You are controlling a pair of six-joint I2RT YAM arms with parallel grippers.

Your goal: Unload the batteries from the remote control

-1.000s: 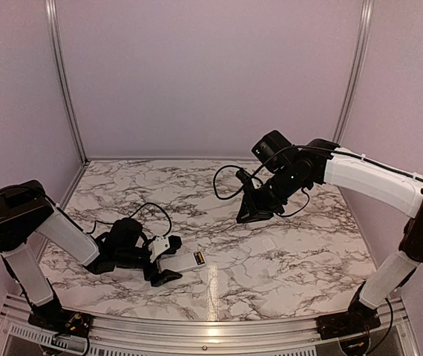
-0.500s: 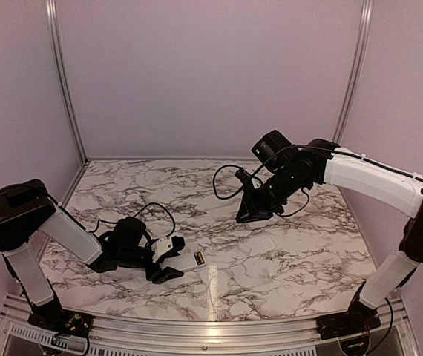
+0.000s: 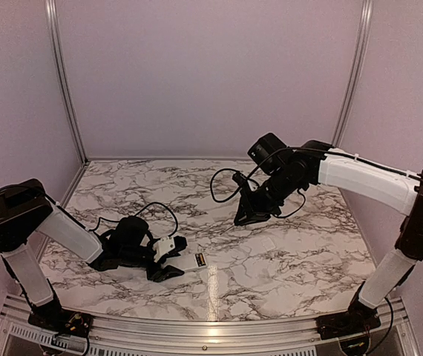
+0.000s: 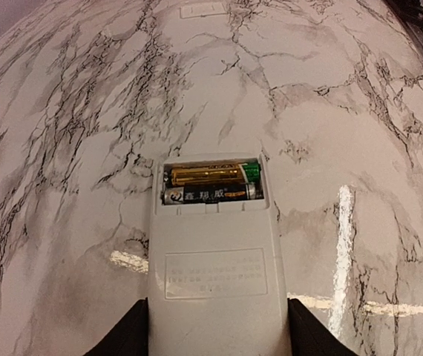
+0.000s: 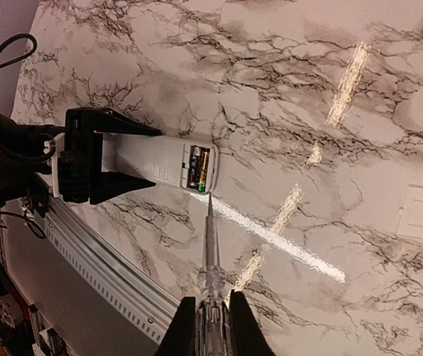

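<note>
The left hand [image 3: 168, 259] lies low on the marble-patterned bench [image 4: 360, 111], its dark fingers [image 4: 133, 334] set against both long sides of the flat white plastic remote control [image 4: 215, 282]. They are gripping it, not merely resting there. Just beyond those fingers, at the far end of the remote control, the battery recess stands uncovered. The two tiny slim batteries [image 4: 208, 176], one gold and one dark, lie side by side inside it. Much farther out ahead of the hand lies a small flat white cover plate [image 4: 202, 9], well apart from the remote control. The right hand [image 5: 211, 326], raised above the bench, is clenched on a slim clear-handled metal probe [image 5: 210, 237]. The probe's tip is aimed at the open recess and, judged from that hand's own view, is near it but not in it. The cover appears to be off already, but both batteries have yet to come out, so the unloading proper looks not yet begun.
</note>
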